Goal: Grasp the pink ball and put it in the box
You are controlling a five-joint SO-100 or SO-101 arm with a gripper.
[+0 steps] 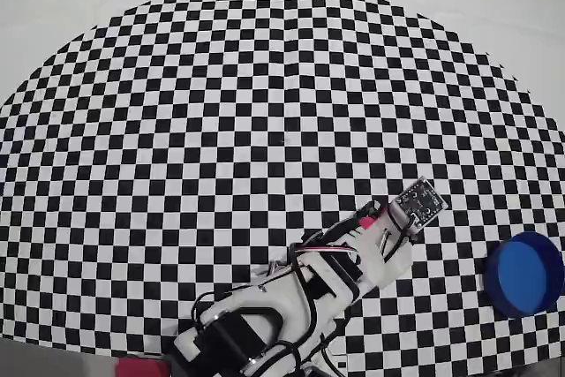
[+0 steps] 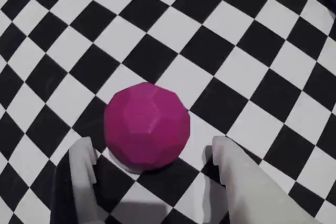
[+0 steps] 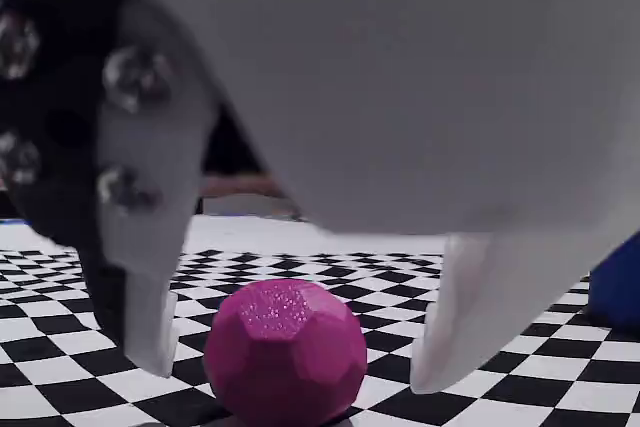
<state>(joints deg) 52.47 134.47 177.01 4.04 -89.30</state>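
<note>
Ball (image 2: 147,127) sat on the checkered bench (image 2: 252,40), a pink, faceted thing, and from where I sat it lay right at the mouth of the tool (image 2: 155,156). In the wrist view I saw the two pale fingers (image 2: 84,166) spread wide, one on either side of the ball, with a strip of checkered pattern visible between each fingertip and the ball's flanks, so I judged nothing was gripped. The second wrist view, low to the bench, showed me the same: the ball (image 3: 285,352) resting on the squares, the tool (image 3: 290,352) straddling it, one finger (image 3: 150,322) to the left with screws showing on its dark mount, the other a broad white blade to the right, both tips reaching down near the bench without closing on the ball. A blue shape (image 3: 615,292) stood at the far right edge of that view, partly cut off. From overhead I could see the arm (image 1: 300,297) stretched from the bottom edge toward the right, its white and black body covering most of the ball, so I could pick out only a bit of pink there by the jaw. The round blue box (image 1: 525,274) stood by the right edge of the overhead view, apart from the arm's tip, on the outer fringe of the checkered pattern (image 1: 265,112).
</note>
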